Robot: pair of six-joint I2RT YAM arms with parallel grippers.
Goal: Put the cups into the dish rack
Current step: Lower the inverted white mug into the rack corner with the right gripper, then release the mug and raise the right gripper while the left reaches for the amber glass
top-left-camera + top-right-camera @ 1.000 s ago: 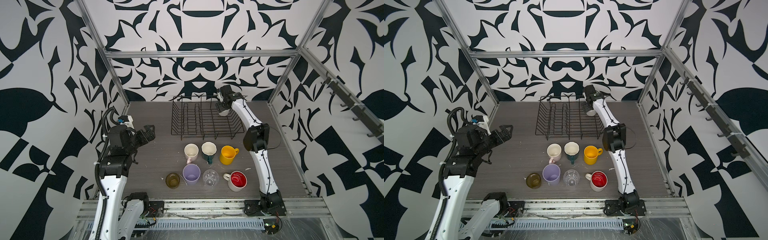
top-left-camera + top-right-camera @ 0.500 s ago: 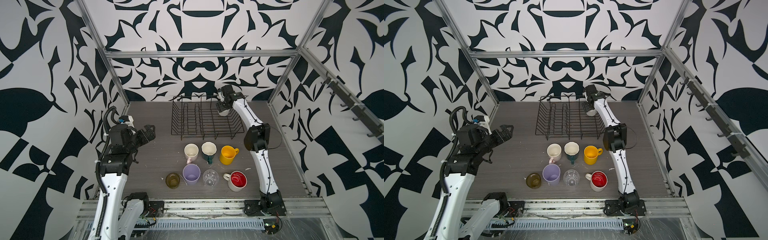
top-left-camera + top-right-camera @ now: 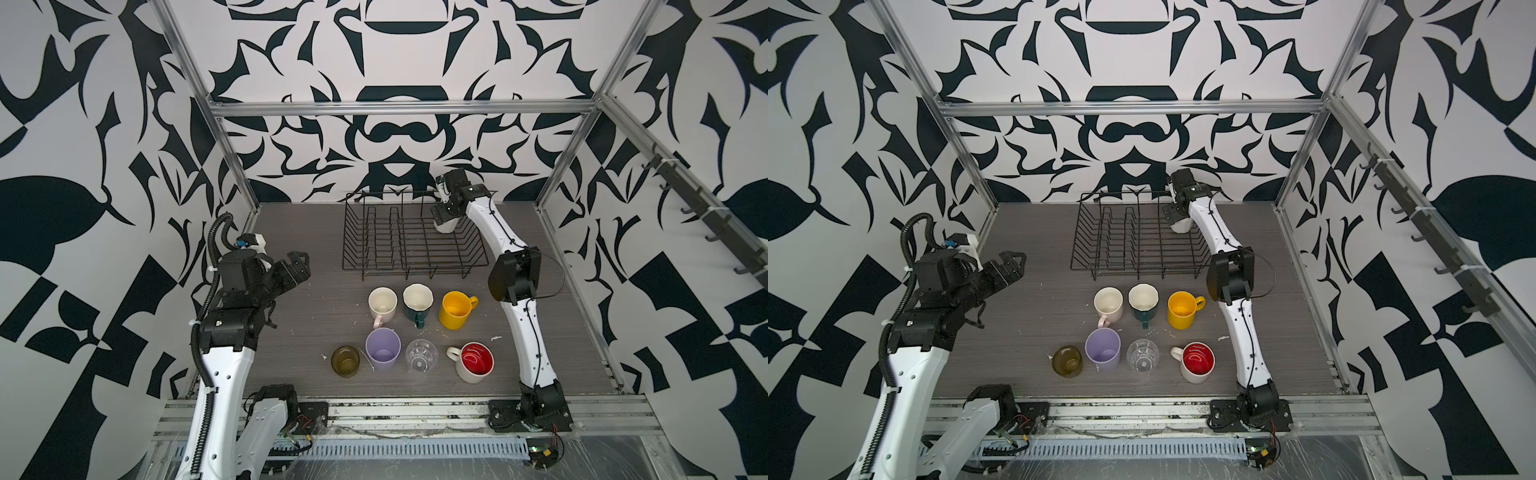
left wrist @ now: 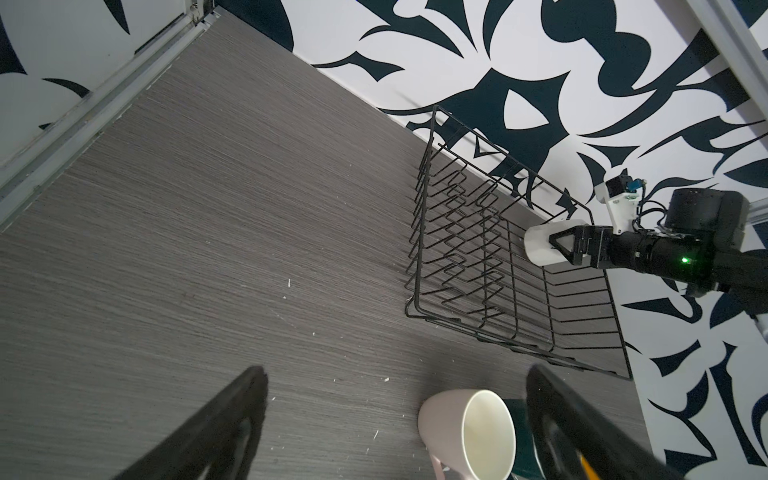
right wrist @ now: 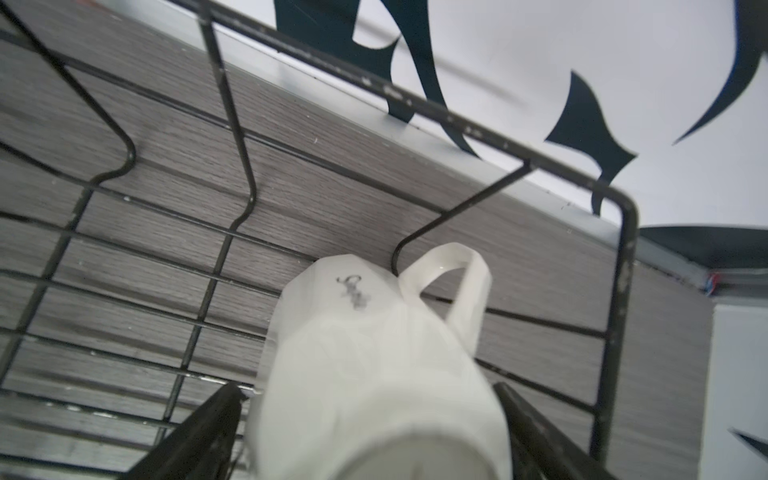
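Grey wood-grain tabletop (image 3: 311, 332) inside a patterned cell. My right gripper (image 5: 368, 390) reaches down into the far right corner of the dish rack (image 3: 1133, 249), one finger on each side of the white faceted mug (image 5: 353, 324). I can't tell if the pads press it or stand just off it, as the wrist view is too close and blurred. The mug's handle points at the corner wire, and contact with the rack floor is unclear. My guess on placement is that tucking it in the corner leaves the flat side of the rack free for the rest. My left gripper (image 3: 303, 266) hangs wide open with nothing in it, off to the left and well apart from the cups, likely parked clear of the other arm. Seven cups are not yet loaded. They stand mouth up in two rows in front of the rack: pale pink mug (image 3: 382, 303), dark green mug (image 3: 417, 299) and yellow mug (image 3: 456, 309), then olive glass (image 3: 345, 361), lilac tumbler (image 3: 382, 349), clear glass (image 3: 422, 355) and red-lined mug (image 3: 475, 361). The table has small white flecks. Black-and-white walls (image 3: 395, 62) and an aluminium frame (image 3: 399, 107) close it in.
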